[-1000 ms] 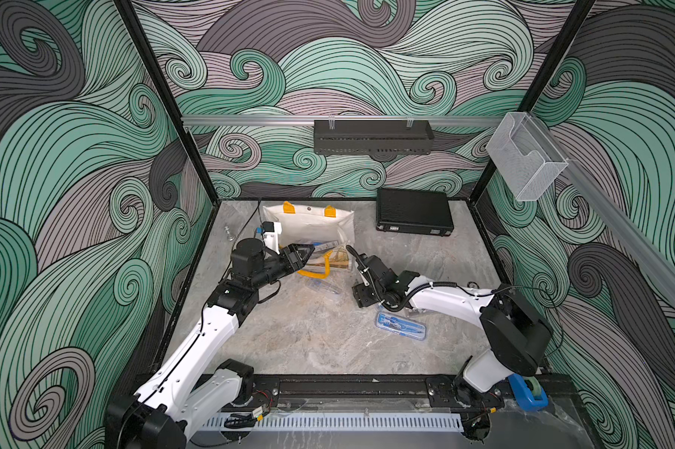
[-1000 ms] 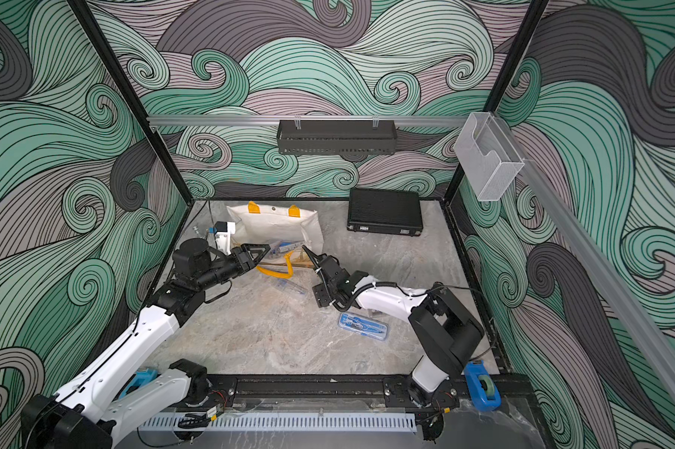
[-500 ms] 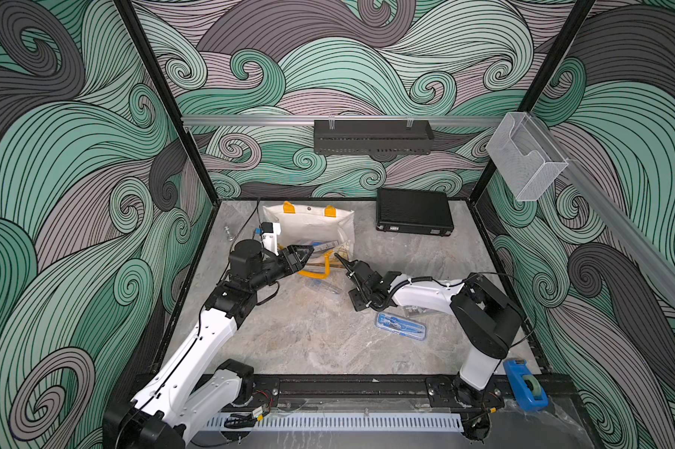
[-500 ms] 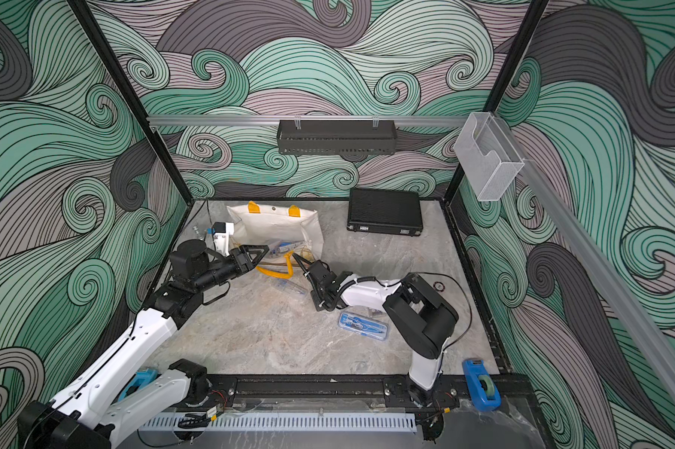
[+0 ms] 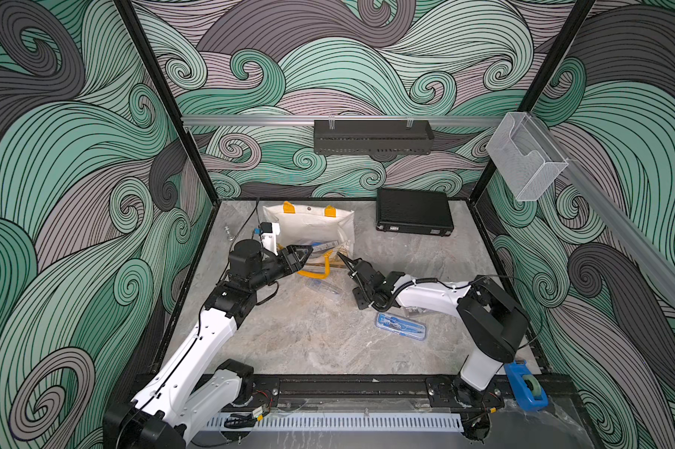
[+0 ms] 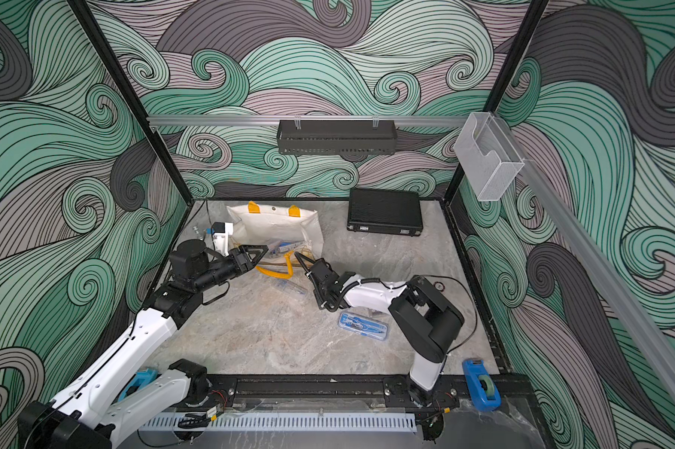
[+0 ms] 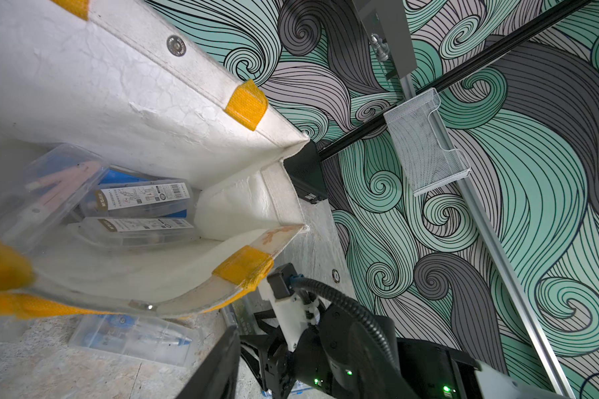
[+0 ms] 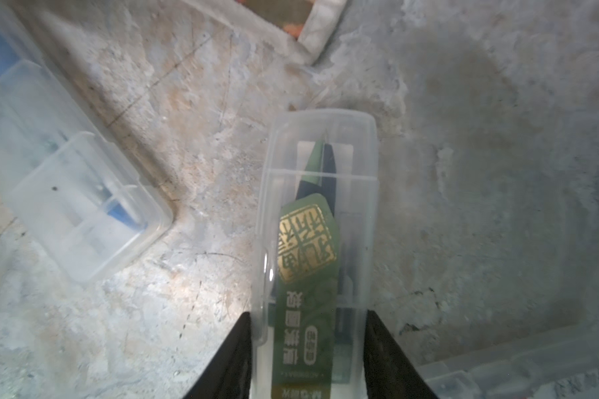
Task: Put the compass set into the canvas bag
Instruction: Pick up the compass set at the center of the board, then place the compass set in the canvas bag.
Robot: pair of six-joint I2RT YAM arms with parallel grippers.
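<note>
compass set: clear oblong plastic case, green label with gold stamp, dark compass inside. right end effector clamped on its long sides, at 4 o'clock of the cream canvas bag with yellow straps. only the right wrist view shows that grip. left wrist view alone shows the bag mouth open, more clear cases inside. left end effector at the bag mouth; fingers apart. around the right end effector: loose clear case at 7 o'clock, blue case at 5, black hard case at 2, well apart. bare desk at 6.

Several compass sets, one canvas bag
</note>
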